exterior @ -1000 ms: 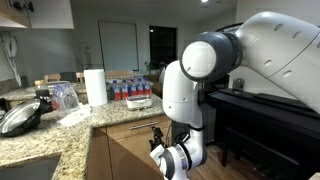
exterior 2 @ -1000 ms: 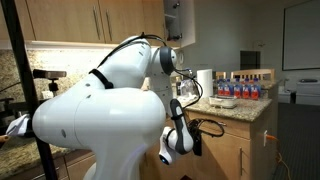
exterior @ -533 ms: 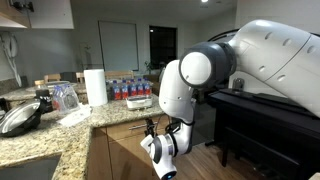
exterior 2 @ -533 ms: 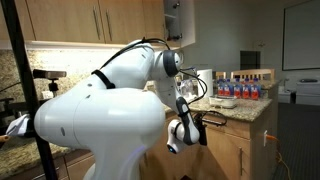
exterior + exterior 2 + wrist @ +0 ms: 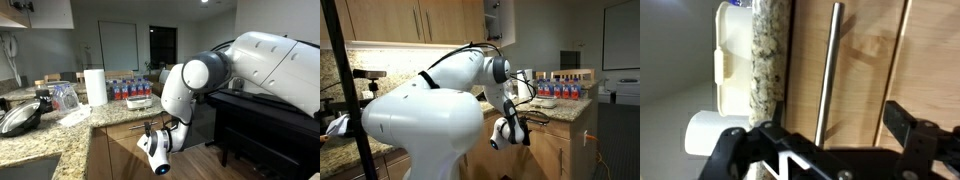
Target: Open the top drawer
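Gripper (image 5: 822, 128) was spread wide and held nothing. Top drawer (image 5: 865, 60) front was straight ahead, shut, with its bar handle (image 5: 830, 70) between the jaws, ungrasped. Risk: closing short of the bar would slip off, or a finger could clip the granite counter edge (image 5: 770, 70) beside it.

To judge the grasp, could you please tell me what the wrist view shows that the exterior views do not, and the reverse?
Wrist view only: how the silver handle on the drawer lies between the fingers of the open tool, not yet gripped. Exterior views only: the arm and the bottles. Both: the granite counter and the drawer's wood front below it.
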Tool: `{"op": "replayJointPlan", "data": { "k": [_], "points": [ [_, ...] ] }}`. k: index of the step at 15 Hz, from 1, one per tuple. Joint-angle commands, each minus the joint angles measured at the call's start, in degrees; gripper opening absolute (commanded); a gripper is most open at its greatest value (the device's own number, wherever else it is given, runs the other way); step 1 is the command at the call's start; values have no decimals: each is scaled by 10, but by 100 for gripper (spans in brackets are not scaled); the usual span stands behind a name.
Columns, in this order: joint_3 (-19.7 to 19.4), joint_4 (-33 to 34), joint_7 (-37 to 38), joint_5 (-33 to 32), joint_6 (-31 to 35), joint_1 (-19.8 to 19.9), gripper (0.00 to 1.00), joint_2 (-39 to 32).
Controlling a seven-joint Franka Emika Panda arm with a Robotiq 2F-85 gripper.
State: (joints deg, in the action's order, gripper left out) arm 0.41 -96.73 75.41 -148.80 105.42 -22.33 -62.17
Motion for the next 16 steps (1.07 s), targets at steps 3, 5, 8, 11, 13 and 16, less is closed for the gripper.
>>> {"op": "replayJointPlan", "data": {
  "k": [3, 5, 8, 11, 13, 16],
  "points": [
    [12, 71, -47, 5, 51, 7, 100, -32],
    [39, 99, -74, -2, 52, 32, 100, -46],
    [53, 133, -97, -2, 56, 43, 100, -63],
    [62, 159, -123, 1, 59, 53, 100, -79],
    [62, 149, -126, 1, 55, 60, 100, -80],
    [64, 135, -122, 1, 52, 66, 100, -78]
  ]
}}
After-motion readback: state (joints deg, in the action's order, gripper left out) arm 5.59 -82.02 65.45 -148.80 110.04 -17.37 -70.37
